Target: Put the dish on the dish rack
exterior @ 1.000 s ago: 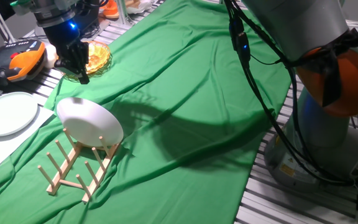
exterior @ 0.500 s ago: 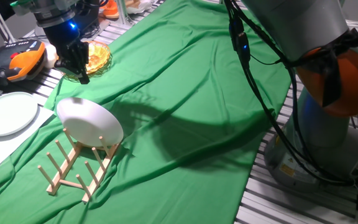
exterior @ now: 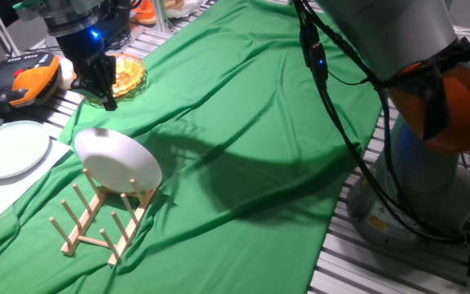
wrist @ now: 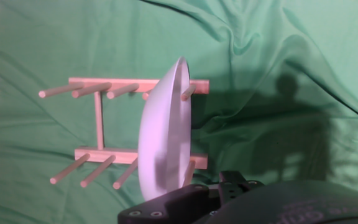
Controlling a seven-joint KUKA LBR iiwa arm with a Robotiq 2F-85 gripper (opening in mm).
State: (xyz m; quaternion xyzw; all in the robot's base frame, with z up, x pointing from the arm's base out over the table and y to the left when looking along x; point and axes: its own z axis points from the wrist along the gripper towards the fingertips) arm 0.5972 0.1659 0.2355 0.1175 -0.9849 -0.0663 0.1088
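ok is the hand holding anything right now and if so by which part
Nothing is held. The hand hangs above and apart from the dish, which stands on its edge between the pegs at one end of the dish rack.

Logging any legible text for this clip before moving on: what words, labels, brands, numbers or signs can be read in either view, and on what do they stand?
No text can be read in either view.
Label on the robot base: pale patch, too small and blurred to read.
Orange-and-black device at the table edge: no legible marking.
The dish, the dish rack and the green cloth: plain, no print.
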